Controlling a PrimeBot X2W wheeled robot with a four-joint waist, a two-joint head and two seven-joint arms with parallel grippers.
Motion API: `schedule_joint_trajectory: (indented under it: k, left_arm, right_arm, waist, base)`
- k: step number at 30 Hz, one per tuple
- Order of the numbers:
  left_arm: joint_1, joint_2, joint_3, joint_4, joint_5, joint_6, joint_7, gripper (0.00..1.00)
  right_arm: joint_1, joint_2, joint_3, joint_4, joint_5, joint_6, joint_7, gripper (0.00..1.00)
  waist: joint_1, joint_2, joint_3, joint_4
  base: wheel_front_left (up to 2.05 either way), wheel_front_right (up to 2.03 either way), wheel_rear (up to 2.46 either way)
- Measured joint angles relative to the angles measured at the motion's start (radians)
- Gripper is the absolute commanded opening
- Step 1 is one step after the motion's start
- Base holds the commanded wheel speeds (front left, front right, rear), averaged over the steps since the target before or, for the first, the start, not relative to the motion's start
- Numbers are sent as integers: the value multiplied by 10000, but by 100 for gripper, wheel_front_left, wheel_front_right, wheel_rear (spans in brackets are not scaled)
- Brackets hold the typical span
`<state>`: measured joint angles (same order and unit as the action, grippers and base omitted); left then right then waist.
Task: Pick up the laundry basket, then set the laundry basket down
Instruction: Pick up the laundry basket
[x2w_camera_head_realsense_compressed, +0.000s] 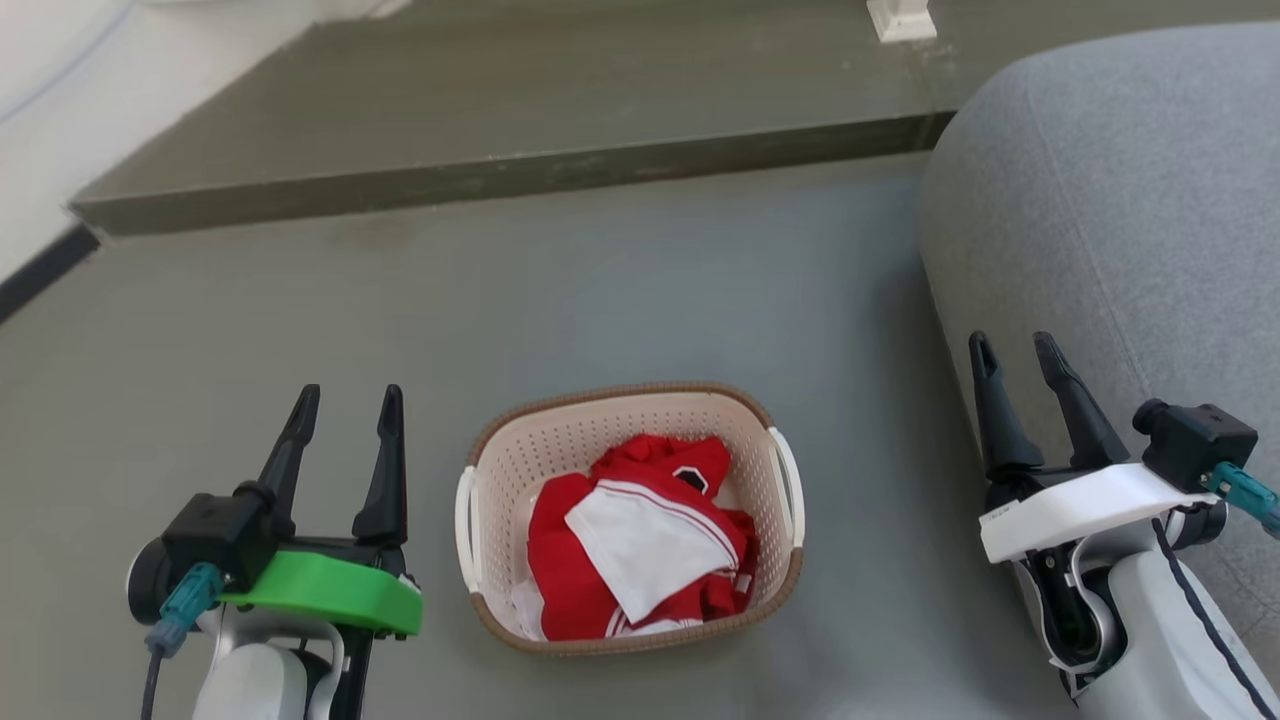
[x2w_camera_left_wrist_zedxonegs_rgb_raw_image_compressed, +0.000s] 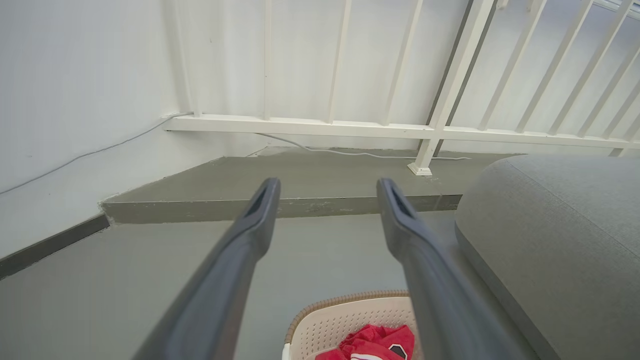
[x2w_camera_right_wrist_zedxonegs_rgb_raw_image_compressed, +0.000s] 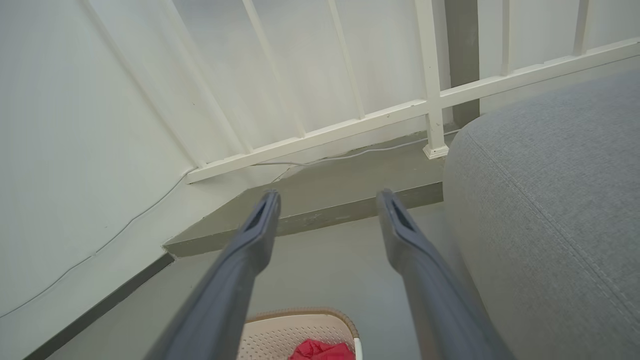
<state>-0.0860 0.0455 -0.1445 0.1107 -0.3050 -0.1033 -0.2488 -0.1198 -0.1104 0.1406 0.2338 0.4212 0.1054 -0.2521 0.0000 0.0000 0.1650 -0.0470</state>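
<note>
Laundry basket (x2w_camera_head_realsense_compressed: 560, 445) sits on grey floor (x2w_camera_head_realsense_compressed: 620, 290), between both grippers, nearer the left one. Left gripper (x2w_camera_head_realsense_compressed: 348, 398) and right gripper (x2w_camera_head_realsense_compressed: 1012, 347) both have fingers spread, holding nothing. The perforated plastic shell looks light and fairly stiff, though it may flex. The load is soft red-and-white clothing (x2w_camera_head_realsense_compressed: 640, 540), so probably little weight. The best hold is likely the white side handles, left handle (x2w_camera_head_realsense_compressed: 465, 525) and right handle (x2w_camera_head_realsense_compressed: 790, 485), one per gripper; smooth plastic could slip. Grey sofa (x2w_camera_head_realsense_compressed: 1110, 200) sits close by the right gripper and may crowd that arm. Raised step (x2w_camera_head_realsense_compressed: 500, 180) lies beyond the basket.
</note>
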Motion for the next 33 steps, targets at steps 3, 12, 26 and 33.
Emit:
schedule_joint_trajectory:
  k: [3,12,26,33]
  left_arm:
    - [-141,-2,-56,111,-52,29,-2,100]
    - [-712,-12,-228,441,-155,128,-4,100]
    - [-1855,-44,-180,1768,-313,173,-29,100]
    - [-2704,-75,-109,2966,-359,171,-31,100]
  right_arm:
    - [-92,-6,2,94,-15,0,0,100]
    - [-574,12,-107,568,-13,2,0,100]
    - [-1656,138,-123,1329,29,86,0,100]
    - [-2457,194,6,2161,234,90,-2,100]
  waist:
    - [0,0,275,-37]
    - [0,0,1184,-171]
    - [0,0,2705,-272]
    - [1,0,3663,-256]
  base:
    - [0,0,0]
    - [0,0,0]
    - [0,0,0]
    - [0,0,0]
